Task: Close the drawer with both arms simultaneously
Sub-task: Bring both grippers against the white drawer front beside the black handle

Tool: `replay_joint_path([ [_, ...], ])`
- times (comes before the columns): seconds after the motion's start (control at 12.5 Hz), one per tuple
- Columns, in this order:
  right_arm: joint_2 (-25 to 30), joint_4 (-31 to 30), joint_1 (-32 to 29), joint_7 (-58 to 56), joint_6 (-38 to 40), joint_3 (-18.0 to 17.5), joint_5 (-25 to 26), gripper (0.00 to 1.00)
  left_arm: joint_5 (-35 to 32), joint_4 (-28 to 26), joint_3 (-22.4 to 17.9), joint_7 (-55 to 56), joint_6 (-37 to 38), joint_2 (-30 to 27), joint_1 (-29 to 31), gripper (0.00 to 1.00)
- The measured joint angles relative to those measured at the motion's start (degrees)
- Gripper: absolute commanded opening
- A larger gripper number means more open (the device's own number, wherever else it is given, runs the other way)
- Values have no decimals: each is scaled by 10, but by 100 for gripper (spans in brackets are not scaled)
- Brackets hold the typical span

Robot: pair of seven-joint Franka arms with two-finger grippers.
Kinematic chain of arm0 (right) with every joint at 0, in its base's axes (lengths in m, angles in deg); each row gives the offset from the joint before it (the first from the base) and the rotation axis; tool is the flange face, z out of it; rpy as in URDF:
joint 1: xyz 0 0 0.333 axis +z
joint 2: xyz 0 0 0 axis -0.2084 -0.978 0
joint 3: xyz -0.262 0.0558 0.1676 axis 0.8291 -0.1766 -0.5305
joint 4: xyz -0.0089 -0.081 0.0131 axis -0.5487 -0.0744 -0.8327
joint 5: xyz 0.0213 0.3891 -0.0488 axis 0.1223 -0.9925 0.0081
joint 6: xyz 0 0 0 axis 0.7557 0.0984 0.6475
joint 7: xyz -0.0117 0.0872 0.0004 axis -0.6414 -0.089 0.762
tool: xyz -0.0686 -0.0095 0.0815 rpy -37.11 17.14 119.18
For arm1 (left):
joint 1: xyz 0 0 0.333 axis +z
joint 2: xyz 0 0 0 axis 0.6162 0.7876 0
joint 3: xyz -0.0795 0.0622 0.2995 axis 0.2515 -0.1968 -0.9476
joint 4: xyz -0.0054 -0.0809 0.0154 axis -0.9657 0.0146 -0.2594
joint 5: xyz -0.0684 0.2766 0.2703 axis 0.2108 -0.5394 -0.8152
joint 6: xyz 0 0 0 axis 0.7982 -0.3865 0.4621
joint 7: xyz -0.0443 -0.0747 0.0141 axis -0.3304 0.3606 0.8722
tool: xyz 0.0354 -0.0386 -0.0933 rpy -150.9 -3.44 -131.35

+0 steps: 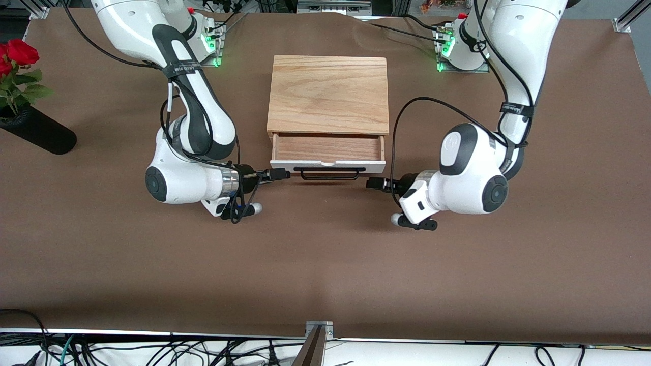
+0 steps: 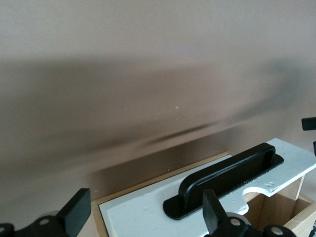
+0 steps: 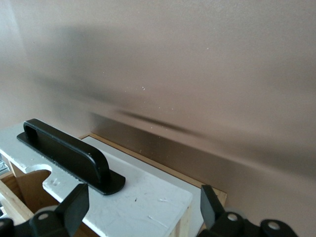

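Front view: the drawer (image 1: 328, 152) stands partly pulled out of the box (image 1: 328, 94) at mid-counter (image 1: 325, 264), its white front panel (image 1: 328, 163) and black handle (image 1: 329, 173) facing the front camera. The panel's long axis runs from one arm's end of the counter to the other, so closing means pushing the panel away from that camera, into the box. The right claw (image 1: 278, 174) lies level at the panel's corner toward the right arm's end, touching or just beside it; the left claw (image 1: 377, 183) sits just beside the corner toward the left arm's end, slightly nearer the camera than the panel. Both wrist views show each claw spread, fingers (image 2: 77, 211) and (image 3: 75, 205) straddling a panel end and pinching nothing. Judged from this, the right claw is nearer contact; an even push needs the left claw brought up to the panel first.
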State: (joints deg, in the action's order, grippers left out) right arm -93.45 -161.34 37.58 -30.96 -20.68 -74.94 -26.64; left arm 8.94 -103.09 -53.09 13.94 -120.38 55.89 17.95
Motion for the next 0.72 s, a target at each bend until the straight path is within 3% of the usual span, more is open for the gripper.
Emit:
replay_joint_path([
  [0.72, -4, -9, 25, 0, 0, 0, 0, 100, 0, -2, -1, 0, 39, 26, -29, 100],
])
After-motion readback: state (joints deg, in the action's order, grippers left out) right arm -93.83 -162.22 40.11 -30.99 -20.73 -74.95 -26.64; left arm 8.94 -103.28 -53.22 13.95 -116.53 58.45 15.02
